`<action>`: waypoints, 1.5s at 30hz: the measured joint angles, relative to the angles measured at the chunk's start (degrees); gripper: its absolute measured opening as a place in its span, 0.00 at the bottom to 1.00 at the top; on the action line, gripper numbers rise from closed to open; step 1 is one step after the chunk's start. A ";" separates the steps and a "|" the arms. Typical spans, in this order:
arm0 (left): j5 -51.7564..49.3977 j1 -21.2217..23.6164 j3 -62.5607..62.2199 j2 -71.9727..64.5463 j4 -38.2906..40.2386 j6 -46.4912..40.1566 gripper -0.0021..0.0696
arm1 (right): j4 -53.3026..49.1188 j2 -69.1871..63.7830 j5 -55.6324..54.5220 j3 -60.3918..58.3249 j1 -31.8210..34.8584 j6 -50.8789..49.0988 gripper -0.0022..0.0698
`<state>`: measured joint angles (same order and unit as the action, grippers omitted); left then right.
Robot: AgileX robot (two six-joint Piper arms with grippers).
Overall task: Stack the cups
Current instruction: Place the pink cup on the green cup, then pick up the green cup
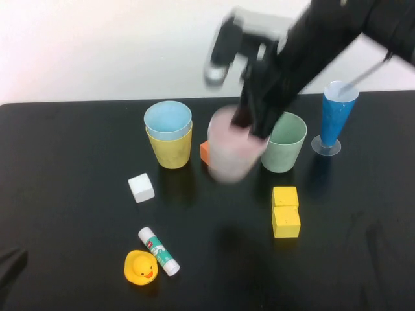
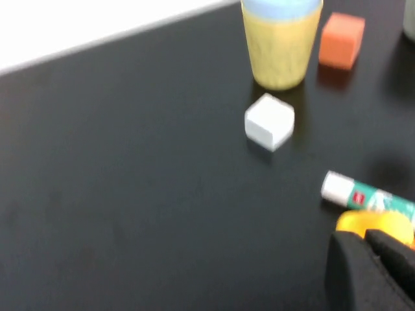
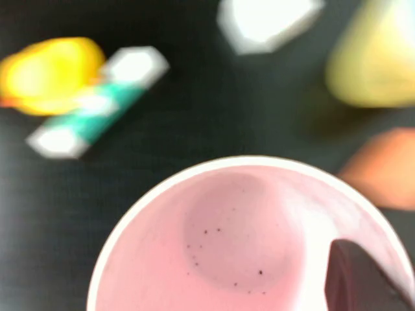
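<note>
Now right tool [image 1: 249,126] clamps pink cup [image 1: 231,152] rim, between blue-in-yellow stack [image 1: 169,134] and green cup [image 1: 284,142]; left tool [image 2: 373,269] raised, grip unclear.

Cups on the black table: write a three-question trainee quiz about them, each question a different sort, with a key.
1. True or false: the blue cup sits nested in the yellow cup.
2. Which cup does the right tool hold: A green, B pink, C yellow?
3. Fill in: the green cup stands beside the blue ____.

The left tool is raised, away from the duck.

Key: 1 true; 2 B, the pink cup; 3 cone.
</note>
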<state>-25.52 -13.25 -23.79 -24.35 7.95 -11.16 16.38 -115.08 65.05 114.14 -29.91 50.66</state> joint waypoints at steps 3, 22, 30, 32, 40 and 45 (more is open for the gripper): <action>1.38 0.00 0.36 1.36 -0.55 0.00 0.03 | -10.20 0.00 0.15 6.80 0.00 -5.21 0.06; 6.86 0.00 2.78 1.68 0.30 0.00 0.03 | -17.11 -5.02 1.45 9.24 6.18 -13.77 0.06; 7.27 0.00 2.78 1.68 0.58 0.00 0.03 | -14.82 -8.47 1.59 9.13 6.28 -13.67 0.17; 7.52 0.00 2.78 1.68 1.14 0.03 0.03 | -14.82 -8.72 1.59 9.01 6.28 -13.67 0.29; 7.61 0.00 2.78 1.68 1.69 0.03 0.03 | -11.36 -6.49 3.09 9.01 6.28 -13.14 0.50; 7.61 0.00 2.78 1.68 1.69 0.03 0.03 | -5.77 -4.75 5.62 9.01 6.28 -10.26 0.51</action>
<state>-17.91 -13.25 -21.00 -22.67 9.64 -11.12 10.61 -119.84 70.67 123.15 -23.63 40.39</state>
